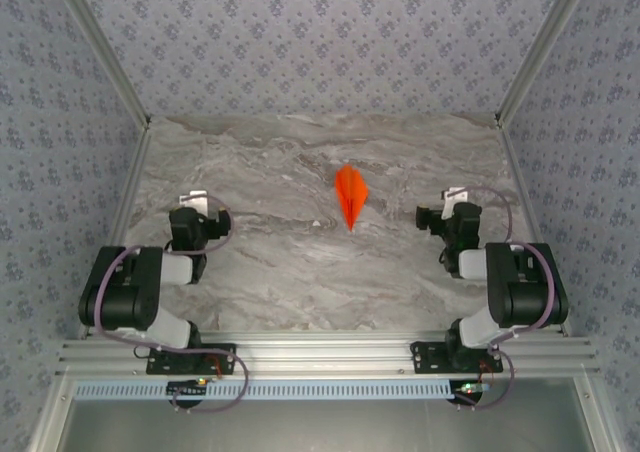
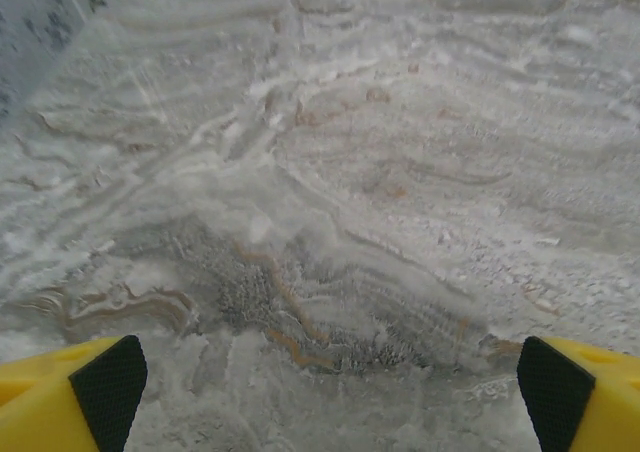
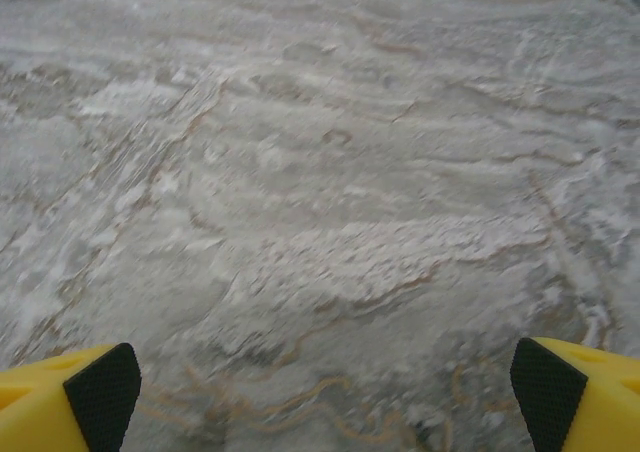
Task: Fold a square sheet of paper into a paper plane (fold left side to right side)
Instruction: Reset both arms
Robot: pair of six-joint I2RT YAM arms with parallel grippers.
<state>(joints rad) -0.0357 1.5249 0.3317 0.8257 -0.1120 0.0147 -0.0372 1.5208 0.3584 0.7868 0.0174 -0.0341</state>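
One paper plane (image 1: 350, 196) noted: bright orange, narrow and pointed, lying on the marble-patterned table (image 1: 260, 272) a little right of centre. Tip toward the near edge, broad end toward the back wall (image 1: 320, 42). Appears fully folded; task judged at or near completion.

Left gripper (image 2: 330, 390): jaws spread wide, nothing between them, bare tabletop beneath. Yellow fingers with black pads (image 2: 108, 387) at the lower corners of the wrist view. Right gripper (image 3: 325, 392): likewise spread wide, holding nothing, bare marble below. Both set low at their own sides of the table, well apart from the paper.

Handling assessment, as judgement only:
- Very light and thin, easily shifted by a brushing finger or a draught.
- Stiffer along the centre crease than a flat sheet, yet soft enough to crush or unfold under a hard pinch.
- Likely slippery on the smooth tabletop, so apt to skate away from a one-sided push.
- Lying low against the surface; hard to get a finger beneath without scuffing an edge.

Recommended hold, if further handling needed: across the centre crease around mid-body, one jaw either side, light closure. Avoid the tip (easily bent) and the loose wing edges (prone to splay). Exact lie of the wings not discernible at this distance.
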